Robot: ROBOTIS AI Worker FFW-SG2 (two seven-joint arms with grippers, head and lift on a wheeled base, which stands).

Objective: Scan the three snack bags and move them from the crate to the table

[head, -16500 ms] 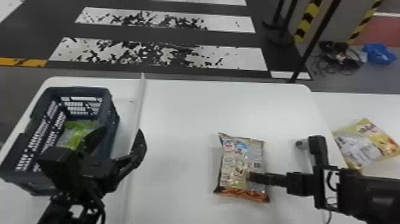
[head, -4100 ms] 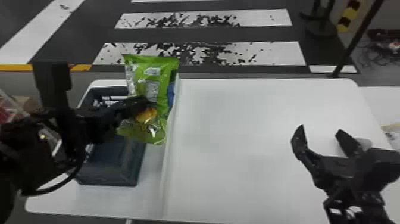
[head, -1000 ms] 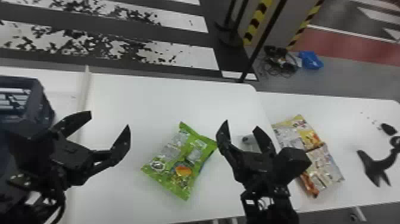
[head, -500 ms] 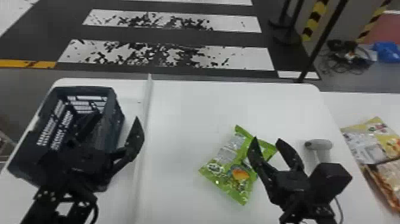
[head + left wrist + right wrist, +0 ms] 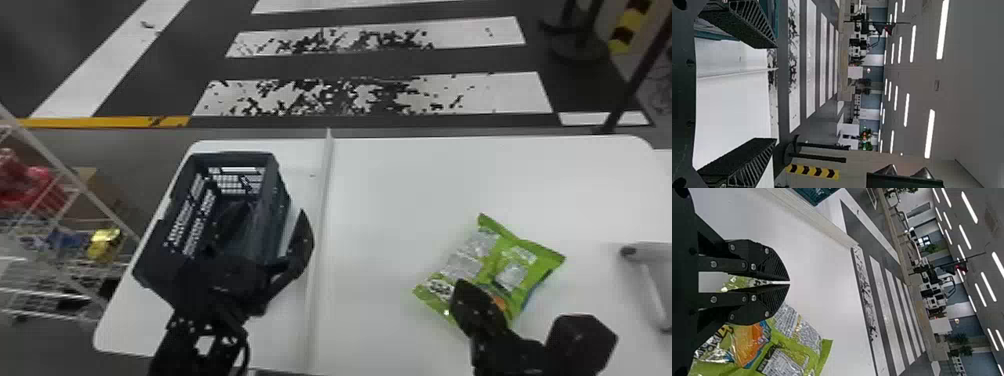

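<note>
The green snack bag (image 5: 530, 260) lies flat on the white table (image 5: 400, 190), right of the raised divider. My right gripper (image 5: 461, 287) is over the bag's near side; in the right wrist view that gripper (image 5: 789, 282) has its two fingers nearly together, and the green bag (image 5: 789, 356) lies beside and below them. At the left, my left gripper (image 5: 267, 225) stands open in front of the dark blue crate (image 5: 280, 200), hiding part of its interior. Seen from its own wrist, the left gripper (image 5: 776, 93) has widely parted fingers with nothing between them.
A grey handheld scanner (image 5: 645, 280) rests at the table's right side. The low white divider (image 5: 322, 225) runs front to back between crate and bag. A wire rack (image 5: 65, 240) with packaged goods stands left of the table.
The green bag, earlier raised in my left gripper near the crate, now lies on the table. My right gripper has nearly shut since half a second ago. The head view has swung left.
</note>
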